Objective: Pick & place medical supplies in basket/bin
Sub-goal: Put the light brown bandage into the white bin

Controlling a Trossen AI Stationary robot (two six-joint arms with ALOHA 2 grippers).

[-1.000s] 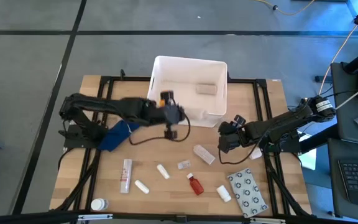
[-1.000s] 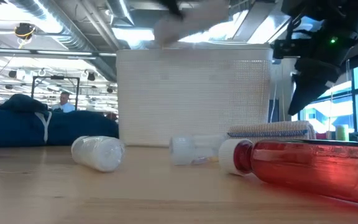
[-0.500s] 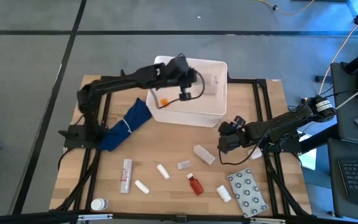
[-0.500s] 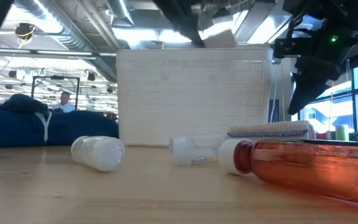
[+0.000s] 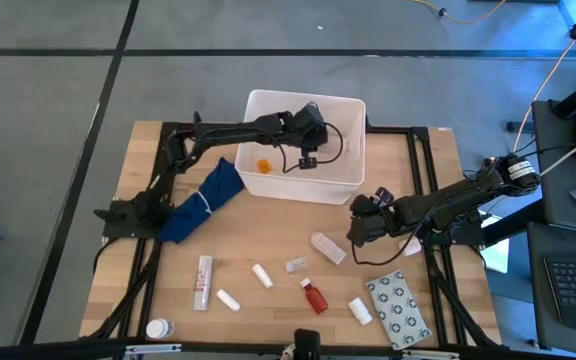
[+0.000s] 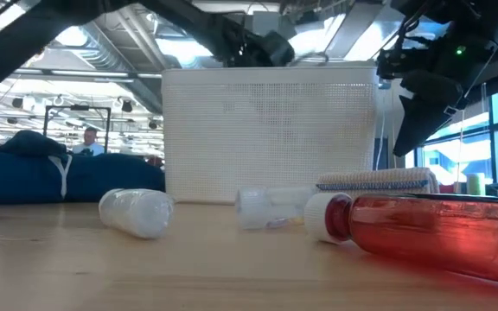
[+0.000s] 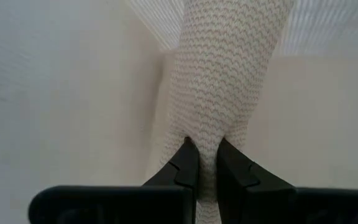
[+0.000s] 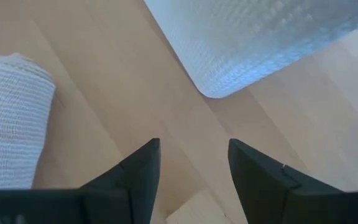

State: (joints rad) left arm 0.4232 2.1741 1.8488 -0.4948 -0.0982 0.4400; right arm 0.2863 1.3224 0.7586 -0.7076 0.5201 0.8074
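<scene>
- Over the white tub (image 5: pixel 343 178), the left gripper (image 7: pixel 205 163) reached in from the left side, its two fingers pinched tight on a beige wrapped roll (image 7: pixel 225 81) that hung inside against the pale walls.
- Inside that tub, toward its left half, a small orange item (image 5: pixel 263 164) lay on the floor.
- To the right of the tub, the right gripper (image 8: pixel 191 158) hovered just above the table (image 5: pixel 268 245) with its fingers parted and nothing between them; a white gauze roll (image 8: pixel 8 121) sat beside it.
- Left of the tub lay the blue cloth (image 5: pixel 203 200) with its white cord.
- On the near part of the table the remaining supplies were spread out, apart from each other: a long white tube (image 5: pixel 203 280), three small white vials (image 5: pixel 261 275), a clear wrapped roll (image 5: pixel 327 247), a red bottle (image 5: pixel 314 296) and a ring-patterned packet (image 5: pixel 399 305).
- At the front left corner, a white-capped bottle (image 5: pixel 157 328) stood by the table edge.
</scene>
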